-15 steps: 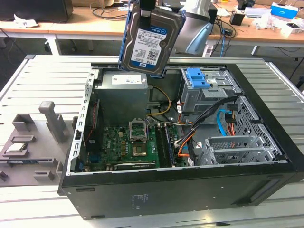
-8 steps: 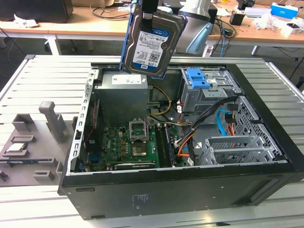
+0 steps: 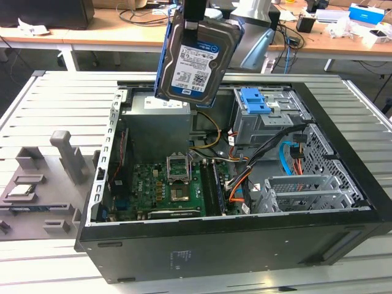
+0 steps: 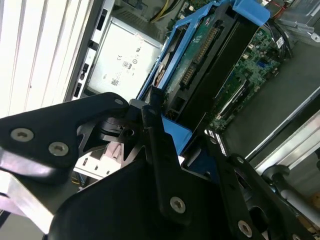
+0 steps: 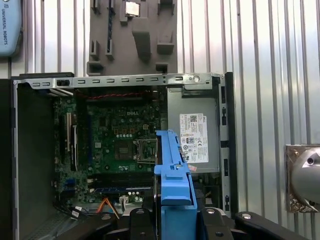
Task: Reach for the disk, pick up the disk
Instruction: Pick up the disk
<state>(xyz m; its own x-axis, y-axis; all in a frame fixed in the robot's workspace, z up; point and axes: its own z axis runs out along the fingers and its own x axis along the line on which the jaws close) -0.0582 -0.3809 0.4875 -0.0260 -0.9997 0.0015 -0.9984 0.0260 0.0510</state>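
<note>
Tool (image 3: pixel 193 23) clamped on the disk (image 3: pixel 197 58), lifted clear above the open computer case (image 3: pixel 245 245), label facing the exterior view, slatted desk (image 3: pixel 55 104) below

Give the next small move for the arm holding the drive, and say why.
Probably a short straight lift. The gripper has its jaws shut on the silver-grey metal hard disk with blue side rails, which hangs tilted above the open black computer case, near the grey power supply box.
</note>
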